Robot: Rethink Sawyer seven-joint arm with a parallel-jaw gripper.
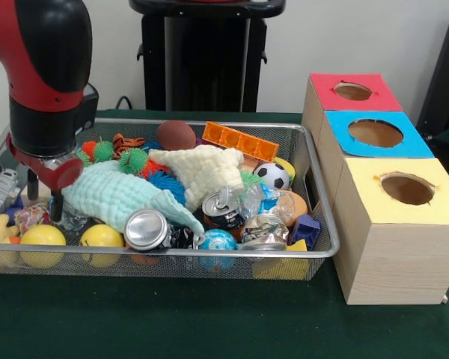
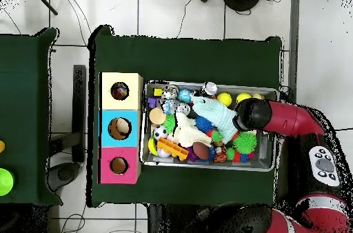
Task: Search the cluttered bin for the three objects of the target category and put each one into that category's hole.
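A dark green cloth-covered table [image 1: 172, 321] carries two things directly. One is a wide, shallow basket of silver wire mesh with a metal rim [image 1: 209, 254], crammed with toys, cans and cloths. The other, just beside the basket's end, is a row of three pale wooden boxes [image 1: 393, 258] set touching one another, topped with a yellow [image 1: 426, 209], a blue [image 1: 404, 146] and a red paper face [image 1: 378, 101], each cut with a round hole. The gripper's fingers reach down at the basket's other end, so the boxes are simply at the basket's end farthest from the arm.
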